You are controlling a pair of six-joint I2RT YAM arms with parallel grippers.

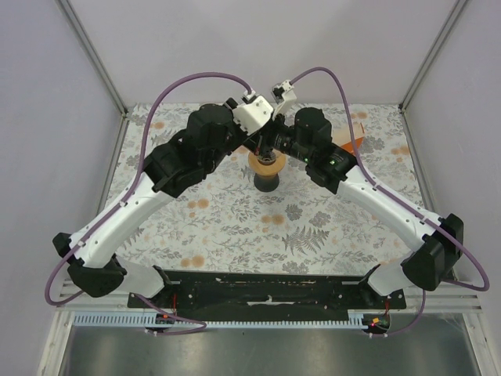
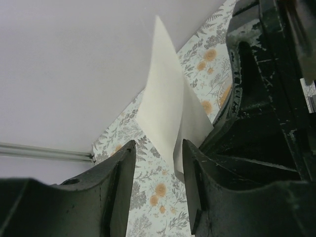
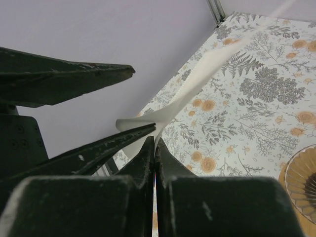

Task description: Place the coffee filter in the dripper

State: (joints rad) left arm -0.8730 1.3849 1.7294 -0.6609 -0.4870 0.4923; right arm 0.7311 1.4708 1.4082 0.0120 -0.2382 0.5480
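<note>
The coffee filter (image 2: pixel 165 108) is up in the air over the far-middle of the table (image 3: pixel 256 113), not in anything yet. In the left wrist view it stands on end: long axis nearly vertical, sharp tip at the top, wider part spreading downward. In the right wrist view the same sheet runs as a long strip from lower left to upper right, out over the flowery tablecloth.

Looks-wise it's plain white paper, thin, creased down the middle so two panels meet at a ridge, with a bit of a curl at the lower corner.

Going left to right, the left gripper (image 2: pixel 158 148) has its jaws apart, a clear gap between the two black fingers (image 2: pixel 118 182). The filter's lower edge hangs into that gap, closer to the right-hand finger. It might be brushing it, hard to say from this angle, but it's not clamped.

Next, the right gripper (image 3: pixel 154 140) has its jaws pressed together and the filter's lower corner is pinched right at the tips, so this is the one actually holding the paper.

The dripper (image 3: pixel 301 182) shows at the lower right of the right wrist view, ribbed and orange-brown, below and off to the side of the filter. From above it sits on a dark cup (image 1: pixel 266 184) right under where both wrists meet.
</note>
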